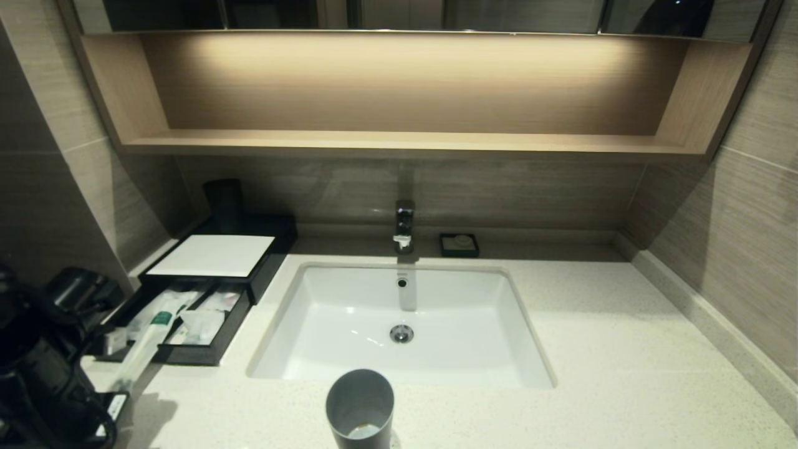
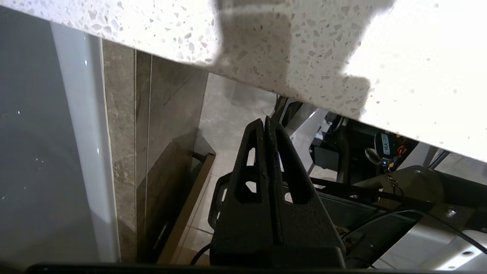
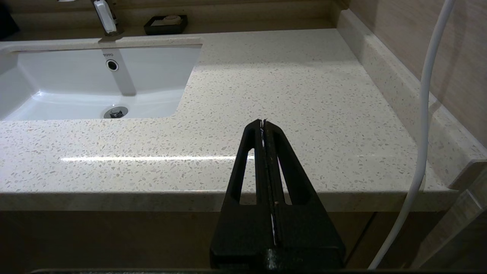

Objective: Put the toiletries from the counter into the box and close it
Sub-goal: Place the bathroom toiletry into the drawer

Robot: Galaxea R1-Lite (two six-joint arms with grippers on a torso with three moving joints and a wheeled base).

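The black box [image 1: 262, 274] with a white panel on top stands at the back left of the counter [image 1: 623, 349], its front drawer [image 1: 187, 357] pulled open. A long slim packet with a green band [image 1: 163, 318] lies slanted in the drawer, its near end sticking out over the drawer's front rim. Small white packets [image 1: 202, 324] lie beside it; I cannot make out a second long packet. My left gripper [image 2: 264, 121] is shut and empty, above counter height, over the floor. My right gripper [image 3: 262, 121] is shut and empty, before the counter's front edge [image 3: 304, 95].
The white sink basin [image 1: 349, 312] sits mid-counter, with a faucet [image 1: 404, 226] and a small black soap dish [image 1: 459, 244] behind it. A grey cup [image 1: 360, 405] stands at the front edge. A black cylinder [image 1: 223, 196] stands on the back of the box's top. My left arm [image 1: 43, 362] fills the lower left.
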